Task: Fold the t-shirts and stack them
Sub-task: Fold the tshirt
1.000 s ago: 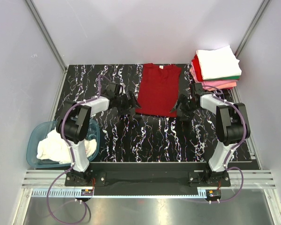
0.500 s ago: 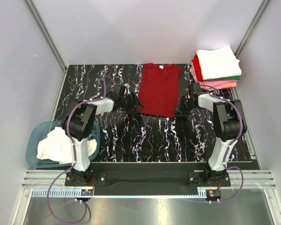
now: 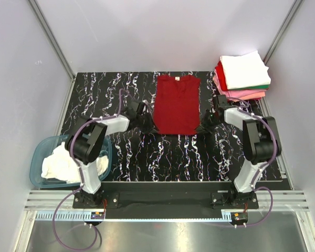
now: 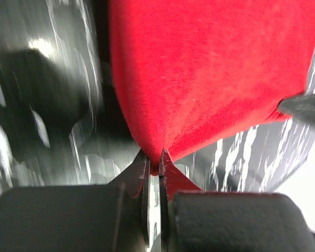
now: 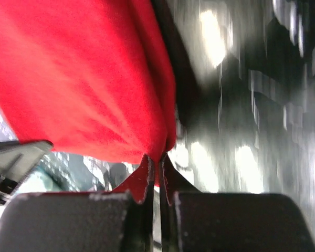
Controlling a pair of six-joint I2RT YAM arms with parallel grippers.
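Observation:
A plain dark red t-shirt [image 3: 176,104] lies lengthwise on the black marbled table [image 3: 168,152], sleeves folded in, collar at the far end. My left gripper [image 3: 150,126] is shut on its near left corner, and in the left wrist view the red cloth [image 4: 199,68] is pinched between the jaws [image 4: 155,161]. My right gripper [image 3: 201,127] is shut on the near right corner; the right wrist view has the red fabric [image 5: 84,79] bunched into its closed tips [image 5: 157,160]. A stack of folded t-shirts [image 3: 242,76], white on top, sits at the far right.
A teal plastic tub [image 3: 39,163] holding crumpled white cloth [image 3: 60,163] stands at the table's near left, beside the left arm. White walls close in the back and sides.
Both grippers slid in to the shirt's near corners and closed on them. The near hem is now pulled straighter and the shirt looks more rectangular.

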